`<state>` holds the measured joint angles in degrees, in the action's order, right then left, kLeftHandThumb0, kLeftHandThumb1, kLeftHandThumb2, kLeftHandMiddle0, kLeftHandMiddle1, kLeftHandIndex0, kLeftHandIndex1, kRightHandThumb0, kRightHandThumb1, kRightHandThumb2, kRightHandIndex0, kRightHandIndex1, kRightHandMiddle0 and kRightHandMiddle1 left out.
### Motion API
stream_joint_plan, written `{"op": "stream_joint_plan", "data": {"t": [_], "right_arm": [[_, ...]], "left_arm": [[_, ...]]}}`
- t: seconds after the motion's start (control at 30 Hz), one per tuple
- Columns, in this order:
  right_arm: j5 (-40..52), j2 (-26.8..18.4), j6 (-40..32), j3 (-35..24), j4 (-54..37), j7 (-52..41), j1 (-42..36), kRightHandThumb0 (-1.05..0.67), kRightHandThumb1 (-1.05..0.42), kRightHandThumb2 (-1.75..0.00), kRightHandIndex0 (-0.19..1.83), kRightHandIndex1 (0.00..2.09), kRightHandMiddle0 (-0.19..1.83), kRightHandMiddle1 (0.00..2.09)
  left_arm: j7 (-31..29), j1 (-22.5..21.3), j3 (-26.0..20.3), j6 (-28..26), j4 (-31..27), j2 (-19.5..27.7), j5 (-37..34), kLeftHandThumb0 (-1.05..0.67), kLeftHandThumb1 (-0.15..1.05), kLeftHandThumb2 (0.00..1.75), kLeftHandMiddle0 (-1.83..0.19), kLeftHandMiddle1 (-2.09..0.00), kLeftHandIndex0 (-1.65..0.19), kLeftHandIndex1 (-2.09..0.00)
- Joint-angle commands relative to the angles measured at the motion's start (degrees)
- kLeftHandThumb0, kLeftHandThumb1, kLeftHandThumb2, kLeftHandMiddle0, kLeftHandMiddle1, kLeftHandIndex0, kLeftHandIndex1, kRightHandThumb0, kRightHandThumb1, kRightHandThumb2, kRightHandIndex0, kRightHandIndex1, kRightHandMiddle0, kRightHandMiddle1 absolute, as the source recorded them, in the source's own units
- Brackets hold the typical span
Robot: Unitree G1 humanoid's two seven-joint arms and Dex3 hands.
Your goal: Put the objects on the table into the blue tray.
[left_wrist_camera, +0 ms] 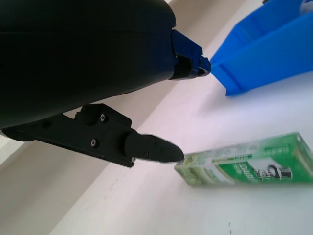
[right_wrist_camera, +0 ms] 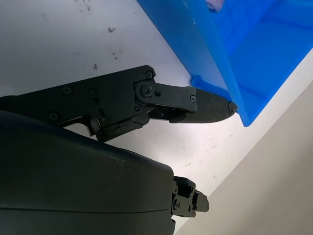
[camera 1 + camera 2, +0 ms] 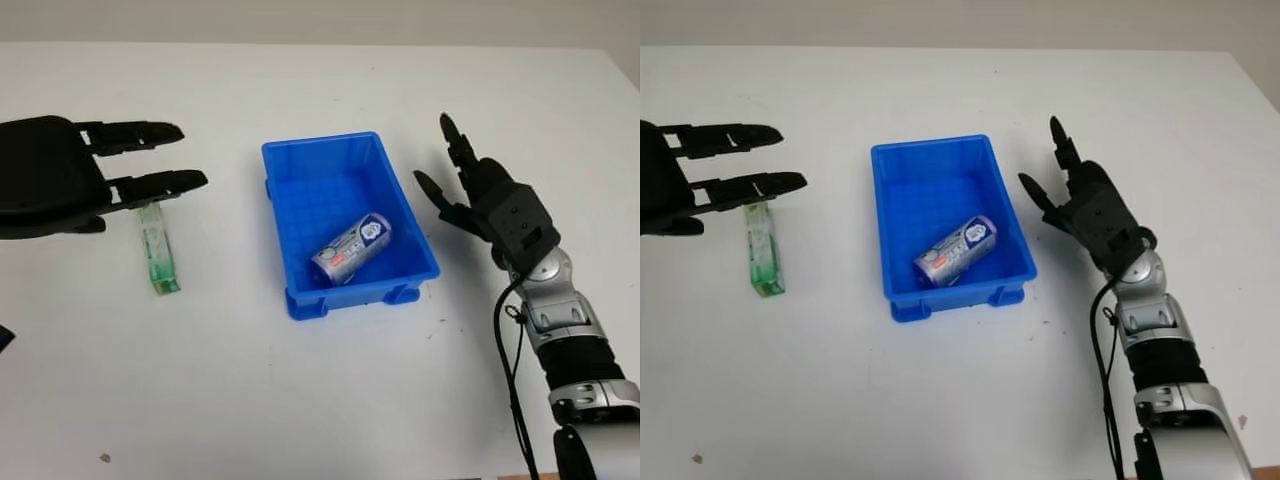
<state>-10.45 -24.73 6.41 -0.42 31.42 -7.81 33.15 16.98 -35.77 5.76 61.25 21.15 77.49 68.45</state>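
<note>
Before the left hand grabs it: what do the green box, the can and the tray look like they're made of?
Green box: likely printed cardboard, slightly glossy, sharp edges. Can: probably metal, silvery ends under a printed label. Blue tray: moulded plastic, uniform colour. Left hand is open above the box.

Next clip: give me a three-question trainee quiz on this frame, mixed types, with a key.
1. True or false: the can lies inside the blue tray.
2. Which task item is outside the tray? A) green box B) can
3. Fill in: the left hand is above the green box's far end and holds ____.

Key: 1 true. 2 A. 3 nothing; it is open. The right hand, also open, is beside the tray.
</note>
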Motion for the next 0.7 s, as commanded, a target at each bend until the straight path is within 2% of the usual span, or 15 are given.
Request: {"op": "stream_joint_plan", "data": {"t": [0.0, 0.1, 0.17, 0.23, 0.37, 0.53, 0.67], "right_arm": [[0.2, -0.1, 0.4, -0.1, -0.4, -0.1, -0.2, -0.71, -1.05, -0.50, -0.13, 0.06, -0.11, 0.06], [1.0, 0.0, 0.2, -0.6, -0.4, -0.5, -0.1, -0.70, -1.05, -0.50, -0.14, 0.05, -0.12, 0.05], [1.4, 0.1, 0.7, -0.9, 0.0, -0.4, -0.1, -0.70, -1.05, -0.50, -0.14, 0.05, -0.12, 0.05], [1.8, 0.1, 1.0, -1.1, 0.5, -0.3, 0.0, -0.70, -1.05, -0.49, -0.14, 0.05, -0.12, 0.05], [2.4, -0.1, 1.5, -1.2, 1.5, -0.7, 0.4, -0.70, -1.05, -0.49, -0.15, 0.05, -0.12, 0.05], [2.3, -0.3, 2.0, -1.0, 1.9, -0.8, 0.5, -0.70, -1.05, -0.49, -0.15, 0.05, -0.12, 0.05], [2.8, -0.5, 2.6, -1.4, 2.0, -0.8, 0.2, -0.72, -1.05, -0.48, -0.14, 0.06, -0.11, 0.06]], "left_arm": [[2.2, -1.0, 2.4, 0.7, 1.3, 1.5, 1.7, -0.11, 1.05, 0.27, -0.13, -0.05, -0.11, -0.05], [3.9, -0.6, 5.6, -0.3, 1.1, 2.0, 5.5, -0.05, 1.05, 0.36, -0.08, -0.03, -0.08, -0.04], [6.2, -0.2, 7.4, -0.2, 2.0, 1.5, 6.7, -0.04, 1.05, 0.35, -0.10, -0.05, -0.10, -0.05], [9.7, 0.1, 9.4, -0.3, 3.9, 0.2, 7.3, -0.09, 1.05, 0.30, -0.14, -0.07, -0.12, -0.06], [17.8, -0.4, 13.8, -1.2, 8.1, -3.6, 8.8, -0.03, 1.05, 0.28, -0.25, -0.09, -0.23, -0.11], [18.6, -3.8, 19.3, -2.0, 11.0, -7.5, 11.1, 0.01, 1.05, 0.27, -0.32, -0.09, -0.28, -0.12], [19.9, -6.1, 23.3, -3.9, 13.9, -9.7, 13.5, -0.04, 1.01, 0.15, -0.45, -0.14, -0.37, -0.18]]}}
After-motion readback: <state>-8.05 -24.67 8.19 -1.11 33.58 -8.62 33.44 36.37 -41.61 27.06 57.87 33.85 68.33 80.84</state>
